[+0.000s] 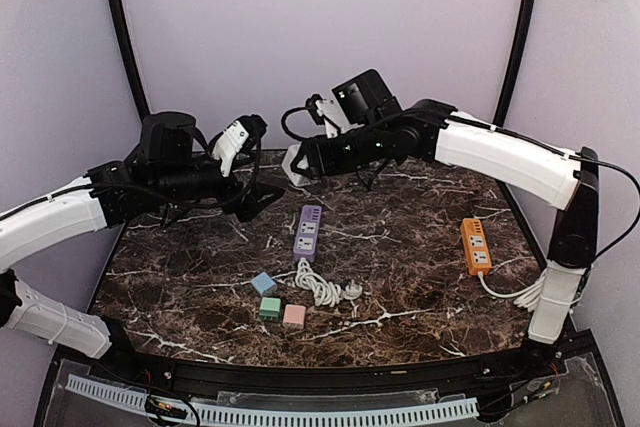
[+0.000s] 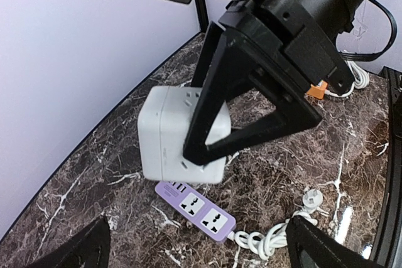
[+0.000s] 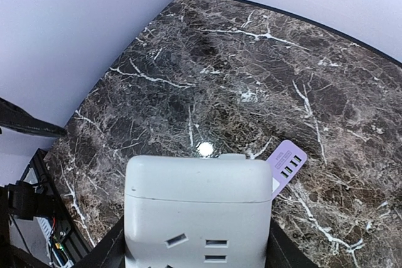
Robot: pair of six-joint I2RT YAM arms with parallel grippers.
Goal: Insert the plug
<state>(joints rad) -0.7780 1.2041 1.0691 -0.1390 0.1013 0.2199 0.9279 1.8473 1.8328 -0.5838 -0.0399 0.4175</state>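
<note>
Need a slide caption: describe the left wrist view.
Right gripper holds white socket cube aloft; purple power strip lies below.

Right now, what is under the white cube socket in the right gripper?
Bare marble table and the purple power strip lying on it. From the right wrist view the white cube socket covers all but the strip's USB end.

Dark marble table [image 1: 400,217] before me. Purple power strip [image 1: 308,230] lies flat near middle, sockets up. Its white cable [image 1: 316,283] sits coiled just beside near end, plug [image 1: 352,291] at right of coil. Blue block [image 1: 263,283], green block [image 1: 270,309] and pink block [image 1: 294,315] cluster left of coil. Orange power strip [image 1: 476,246] lies well apart on my right, white cord [image 1: 515,293] bunched near right edge.
</note>
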